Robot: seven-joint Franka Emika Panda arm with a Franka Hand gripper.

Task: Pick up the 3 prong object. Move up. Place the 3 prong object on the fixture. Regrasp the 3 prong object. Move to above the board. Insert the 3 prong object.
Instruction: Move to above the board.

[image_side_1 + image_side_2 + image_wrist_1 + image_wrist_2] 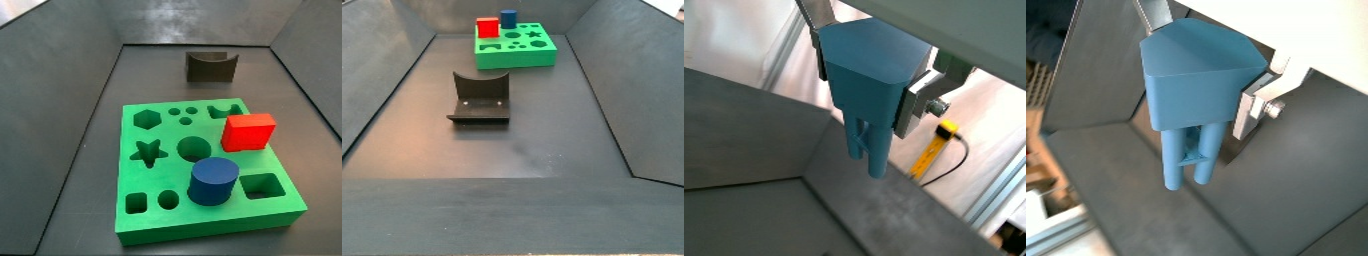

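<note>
Between the flat silver fingers (1256, 100) of the gripper (865, 75), pinched at its broad head, the slate-blue plastic 3 prong object (1189, 95) hangs prongs-down, high above the floor. Neither side view shows it; the dark notched fixture (480, 98) stands unoccupied, judged next.

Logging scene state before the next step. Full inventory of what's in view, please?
3 prong object: 1, slate-blue, held between the gripper's fingers in both wrist views, prongs pointing down; not in either side view.
board: 1, bright green slab with shaped cut-outs, on the bin floor.
red cube: 1, red, on the board.
cylinder: 1, dark blue, upright on the board.
fixture: 1, dark, on the floor apart from the board, nothing on it.
cable: 1, yellow-tipped, outside the bin in a wrist view.
gripper: 1, silver fingers, shut on the piece above the floor; out of both side views.
</note>
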